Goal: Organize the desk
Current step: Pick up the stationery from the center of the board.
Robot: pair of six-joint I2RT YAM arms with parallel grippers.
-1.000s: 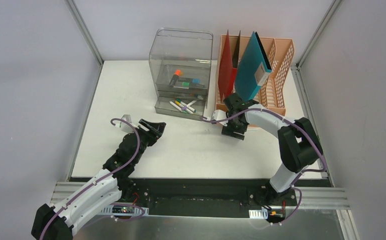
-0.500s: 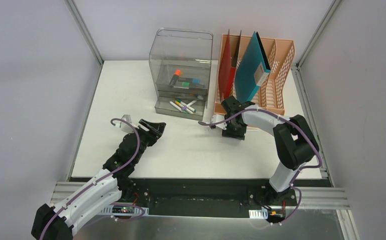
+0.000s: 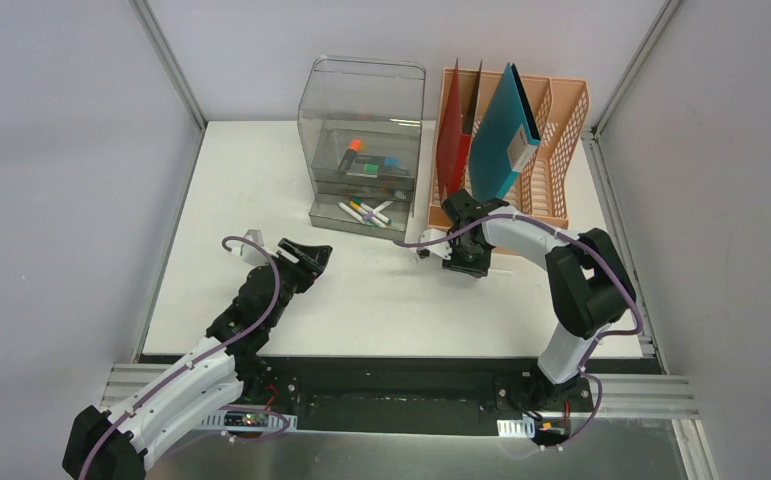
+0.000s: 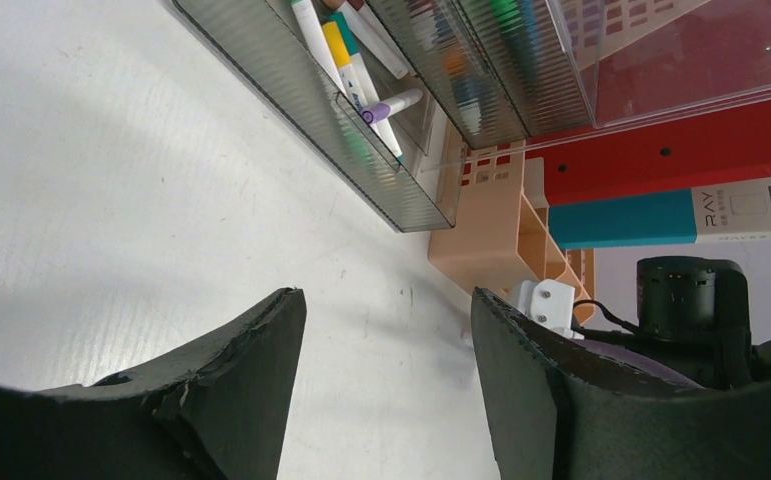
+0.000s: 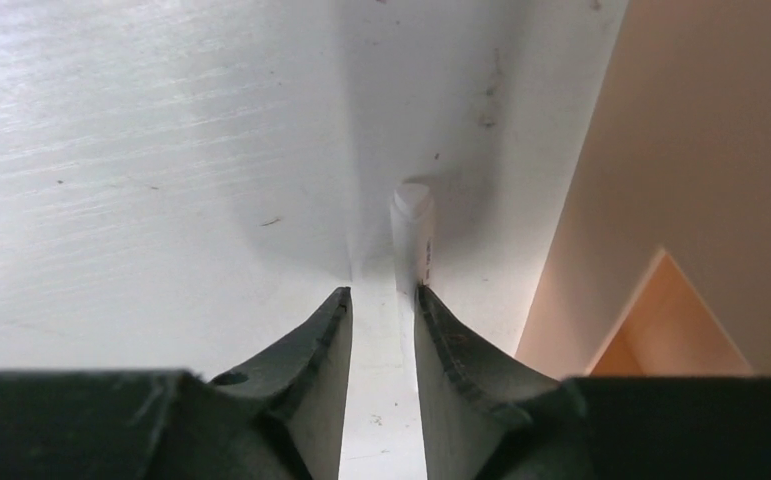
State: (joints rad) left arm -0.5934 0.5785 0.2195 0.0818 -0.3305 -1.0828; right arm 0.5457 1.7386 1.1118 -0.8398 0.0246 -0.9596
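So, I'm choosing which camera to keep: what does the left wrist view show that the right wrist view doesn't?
Left wrist only: the open left gripper, the drawer box, its markers, the red folder, the teal folder, the right arm. Right wrist only: a white pen at the right gripper's tips. Both: the desk and the rack.

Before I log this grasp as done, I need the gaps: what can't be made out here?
Right wrist view: white stick runs behind a fingertip of the right claw; gripped or not, unclear.
Top view: that spot is hidden under the right arm's wrist.
Left wrist view: drawer box contents blurred by ribbed plastic.
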